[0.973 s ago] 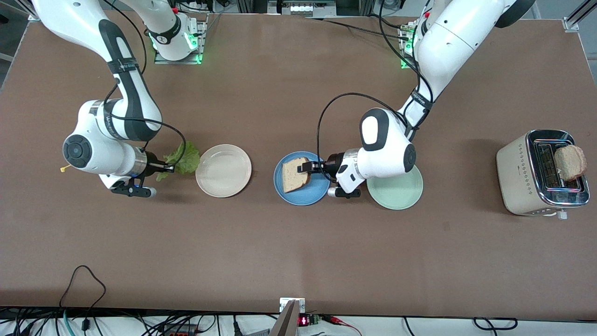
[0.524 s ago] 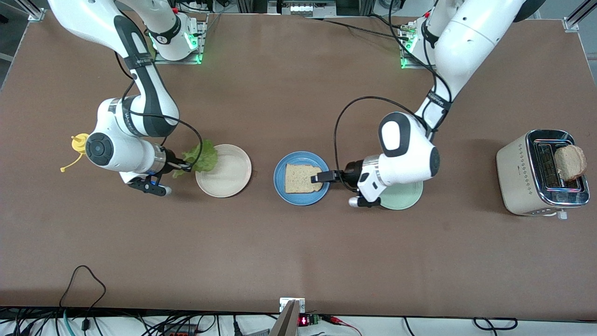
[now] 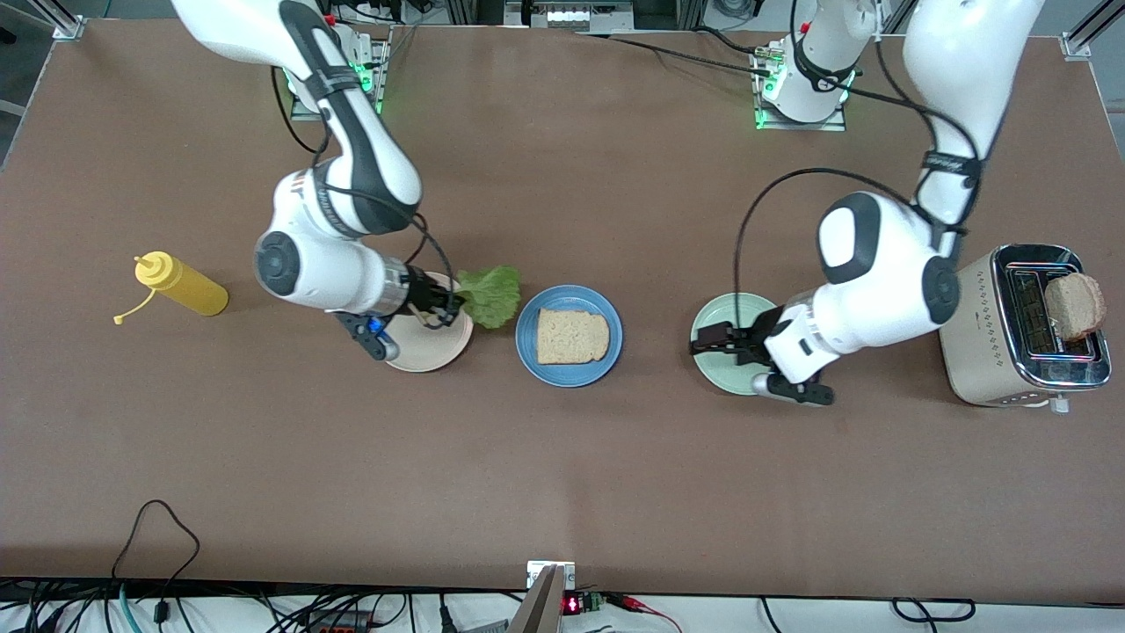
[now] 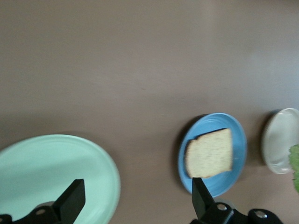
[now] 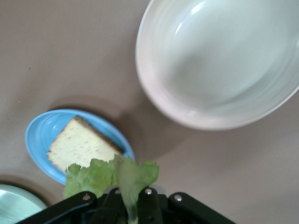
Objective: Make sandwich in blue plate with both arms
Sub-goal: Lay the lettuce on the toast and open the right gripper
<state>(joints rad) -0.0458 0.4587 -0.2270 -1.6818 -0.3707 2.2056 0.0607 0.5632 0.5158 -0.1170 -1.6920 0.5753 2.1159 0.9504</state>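
My right gripper (image 3: 446,309), clamped on the lettuce leaf (image 3: 489,294), hangs over the cream plate's (image 3: 420,353) rim. My left gripper (image 3: 714,341) gapes empty over the green plate (image 3: 726,309). One bread slice (image 3: 571,335) lies in the blue plate (image 3: 569,374), mid-table.

On the counter (image 3: 562,475), the round blue plate (image 3: 569,366) carries a square bread slice (image 3: 572,335). Beside it toward the right arm's end sits the round cream plate (image 3: 431,353); toward the left arm's end, the pale green plate (image 3: 722,309), then the boxy toaster (image 3: 984,334).
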